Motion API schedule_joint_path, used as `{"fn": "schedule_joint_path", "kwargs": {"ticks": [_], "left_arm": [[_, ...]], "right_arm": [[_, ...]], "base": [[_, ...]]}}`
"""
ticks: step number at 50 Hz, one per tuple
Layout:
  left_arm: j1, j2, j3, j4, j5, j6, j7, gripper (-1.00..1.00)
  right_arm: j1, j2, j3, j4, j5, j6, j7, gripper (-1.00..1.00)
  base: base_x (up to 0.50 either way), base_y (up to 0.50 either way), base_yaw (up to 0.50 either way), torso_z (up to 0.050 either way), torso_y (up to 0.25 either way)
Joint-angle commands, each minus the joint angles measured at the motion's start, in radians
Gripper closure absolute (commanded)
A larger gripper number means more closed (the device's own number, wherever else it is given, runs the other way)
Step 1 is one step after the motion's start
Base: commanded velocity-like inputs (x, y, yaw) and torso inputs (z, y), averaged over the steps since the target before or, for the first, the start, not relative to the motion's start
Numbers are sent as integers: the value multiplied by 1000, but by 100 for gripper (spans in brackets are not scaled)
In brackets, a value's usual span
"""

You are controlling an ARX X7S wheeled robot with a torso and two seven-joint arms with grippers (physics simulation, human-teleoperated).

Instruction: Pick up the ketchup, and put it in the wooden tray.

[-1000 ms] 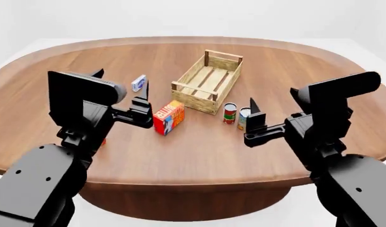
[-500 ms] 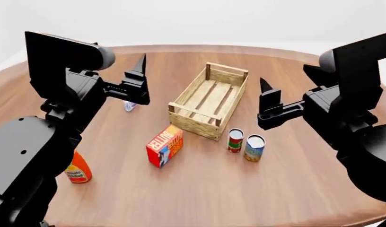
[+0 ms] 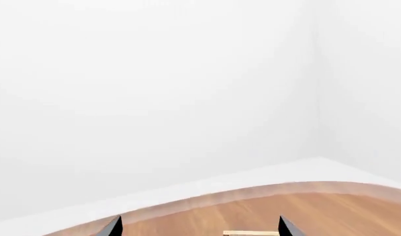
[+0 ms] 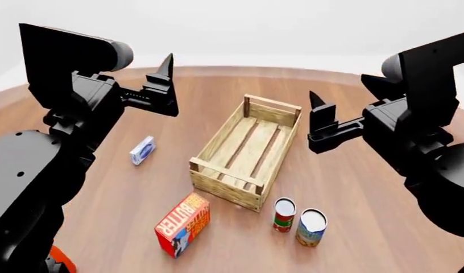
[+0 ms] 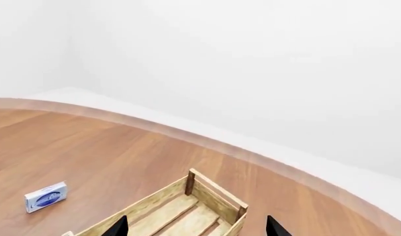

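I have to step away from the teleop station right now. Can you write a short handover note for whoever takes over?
Left gripper: raised above the table's left side, open, empty.
Right gripper: raised beside the wooden tray, holding nothing; whether it is open is unclear.
Ketchup: only a red sliver shows at the head view's bottom left edge, mostly hidden behind the left arm.
Done: nothing; the tray is empty.
Left: reach the ketchup, grasp it, place it in the tray.
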State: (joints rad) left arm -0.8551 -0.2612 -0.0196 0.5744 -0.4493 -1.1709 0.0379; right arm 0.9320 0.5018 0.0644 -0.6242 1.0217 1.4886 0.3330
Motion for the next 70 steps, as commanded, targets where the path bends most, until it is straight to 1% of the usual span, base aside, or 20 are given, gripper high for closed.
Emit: {"fn": "schedule_joint_path", "kwargs": {"ticks": [1, 15, 58, 62, 70], "left_arm": [[-12, -1, -2, -10, -1, 4, -10, -100], [-26, -10, -16, -15, -2, -1, -25, -100], [-38, -30, -53, 8, -27, -35, -64, -100], [-42, -47, -74, -13, -13, -27, -75, -100], [-42, -51, -75, -21, -11, -20, -80, -100]], "right_arm": [[8, 14, -25, 28, 16, -27, 10, -100], [39, 54, -70, 47, 1, -72, -14, -100], [66, 72, -153, 99, -16, -142, -45, -100], [77, 54, -200, 143, -28, -155, -75, -100], [81, 53, -208, 153, -22, -159, -76, -100]], "base": [[0, 0, 0, 0, 0], [0, 0, 18, 0, 0], [0, 0, 500, 0, 0], [0, 0, 0, 0, 0], [0, 0, 0, 0, 0]]}}
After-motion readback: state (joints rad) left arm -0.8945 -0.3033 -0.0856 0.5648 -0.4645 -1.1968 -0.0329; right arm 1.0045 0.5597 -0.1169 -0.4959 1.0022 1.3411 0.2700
